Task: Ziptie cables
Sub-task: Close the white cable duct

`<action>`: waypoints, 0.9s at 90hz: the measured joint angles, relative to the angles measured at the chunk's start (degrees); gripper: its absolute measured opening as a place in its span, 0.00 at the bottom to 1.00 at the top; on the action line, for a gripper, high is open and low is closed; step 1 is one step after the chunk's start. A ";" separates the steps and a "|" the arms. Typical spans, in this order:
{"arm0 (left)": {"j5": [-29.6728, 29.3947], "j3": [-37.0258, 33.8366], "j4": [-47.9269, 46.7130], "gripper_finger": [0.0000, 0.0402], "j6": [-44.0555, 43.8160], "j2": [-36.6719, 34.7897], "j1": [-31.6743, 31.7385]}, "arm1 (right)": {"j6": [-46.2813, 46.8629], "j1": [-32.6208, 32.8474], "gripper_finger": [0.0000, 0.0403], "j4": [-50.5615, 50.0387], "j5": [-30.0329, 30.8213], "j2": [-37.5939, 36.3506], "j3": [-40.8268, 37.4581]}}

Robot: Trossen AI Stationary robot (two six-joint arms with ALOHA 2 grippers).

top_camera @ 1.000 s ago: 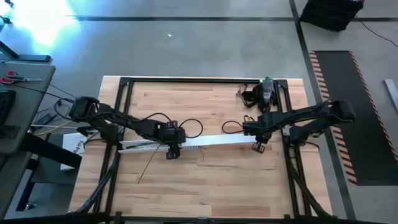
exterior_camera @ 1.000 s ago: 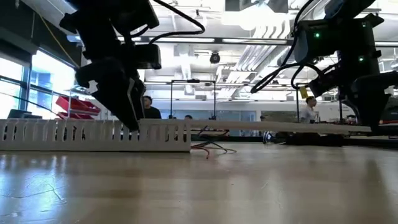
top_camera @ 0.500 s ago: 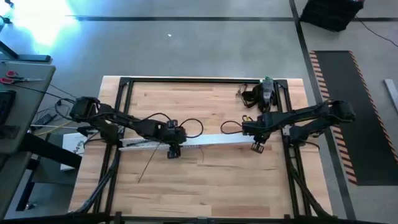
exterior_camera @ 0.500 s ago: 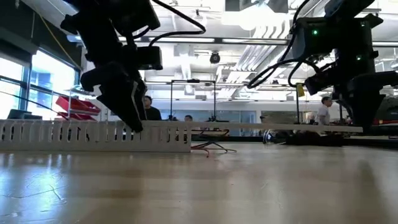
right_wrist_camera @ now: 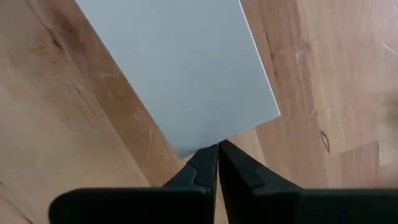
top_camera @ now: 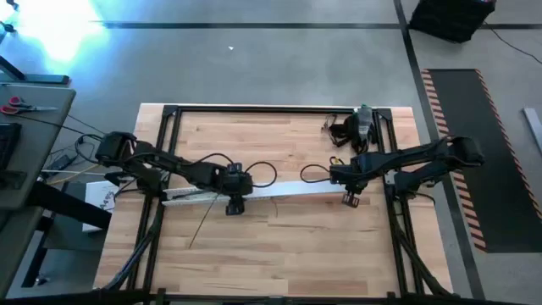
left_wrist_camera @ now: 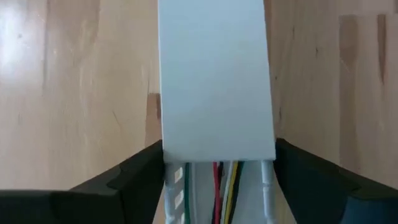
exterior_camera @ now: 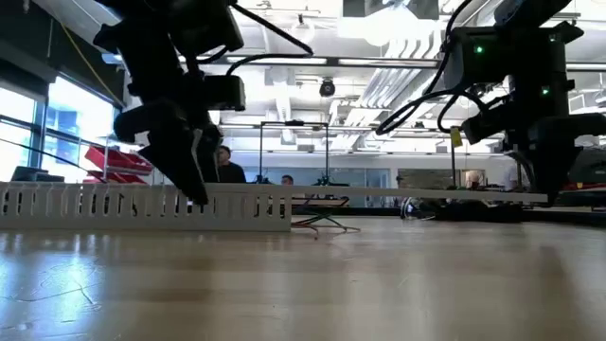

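A long white slotted channel [top_camera: 195, 196] [exterior_camera: 142, 206] lies across the table's middle. Coloured cables [left_wrist_camera: 222, 186] run inside it, red, yellow, green and white. A flat white cover strip [top_camera: 296, 191] [exterior_camera: 417, 194] lies over the channel's right part and reaches on toward the table's right. My left gripper [top_camera: 235, 203] [exterior_camera: 194, 189] straddles the strip's left end [left_wrist_camera: 214, 146] at the channel's top. My right gripper [top_camera: 350, 196] [exterior_camera: 535, 185] is shut on the strip's right end. A few loose wires [exterior_camera: 322, 224] stick out of the channel's right end. My left gripper comes from above, pointing down, its fingers [left_wrist_camera: 146, 165] across the channel. Their inner sides lie against the two long edges [left_wrist_camera: 163, 140] of the cover strip at its left end, which rests on the channel's top. My right gripper pinches the end edge [right_wrist_camera: 214, 138] of the cover strip's right end between its two fingertips, from above. That end [exterior_camera: 544, 196] hangs clear of the table, while the strip's left part rests on the channel.
A black metal frame [top_camera: 279, 109] runs around the tabletop. A black device with a green light [top_camera: 360, 127] sits at the far right. A thin dark strand [top_camera: 201, 224] lies on the wood near the left gripper. Bare wood lies toward the near edge.
My right gripper has moved a little toward the table's left with the cover strip's right end, sliding the strip leftward along the channel. My left gripper has shifted slightly left along the channel's top.
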 joint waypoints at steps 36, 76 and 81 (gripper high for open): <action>-2.33 0.00 -5.02 0.68 -3.59 0.00 -0.17 | 0.28 -0.02 0.00 0.02 0.03 0.00 0.00; -2.94 0.00 -2.11 0.58 -1.80 -0.04 -0.17 | -0.16 0.00 0.00 1.09 0.78 0.00 0.21; -2.94 0.00 -2.11 0.56 -1.80 -0.04 -0.17 | -0.40 -0.02 0.00 1.11 0.81 0.00 0.17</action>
